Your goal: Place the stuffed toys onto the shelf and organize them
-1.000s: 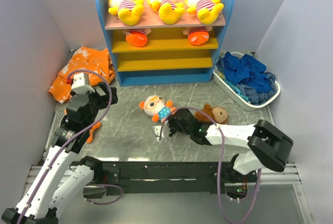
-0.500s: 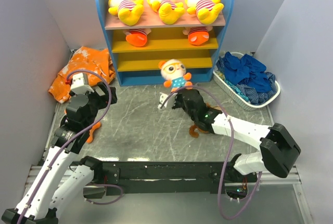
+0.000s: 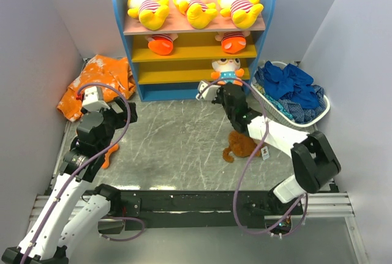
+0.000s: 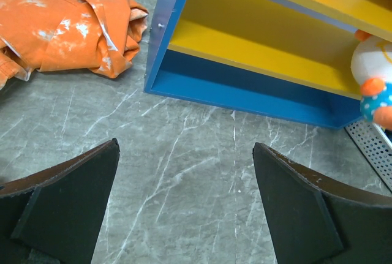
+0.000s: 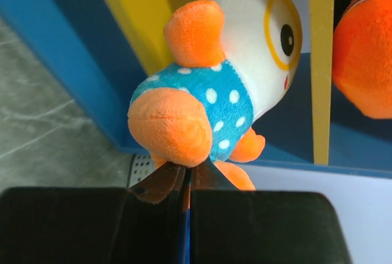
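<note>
The right claw (image 3: 225, 87) is pressed together at the underside of a dotted-shirt toy (image 3: 228, 71), pinching it from below. In the right wrist view the two dark fingers (image 5: 257, 221) meet with no gap, and the right claw (image 5: 185, 184) grips just beneath the toy's orange foot. The dotted-shirt toy (image 5: 214, 92) stands upright above it, white face turned away from the shelf (image 5: 55, 49). It is held off the worktop (image 3: 171, 147), in front of the right part of the shelf (image 3: 120, 31), level with the lower yellow board. Whether it touches that board I cannot tell.

The left claw (image 3: 124, 113) is spread wide and holds nothing. It hangs over the worktop (image 4: 184, 154), facing the shelf's blue base (image 4: 245, 92). From the left wrist, the left claw (image 4: 184, 209) shows bare worktop between its fingers, and the dotted-shirt toy (image 4: 373, 86) appears at the right edge.

Three yellow striped toys (image 3: 193, 2) lie in a row on the pink top board. Two orange-limbed toys (image 3: 161, 43) sit on the upper yellow board, one at each end. A brown monkey (image 3: 242, 144) lies on the worktop, partly under the right arm.

An orange-and-white cloth (image 3: 98, 83) lies crumpled left of the shelf. A white basket (image 3: 294, 124) to the right holds dark blue cloths (image 3: 294, 89).
</note>
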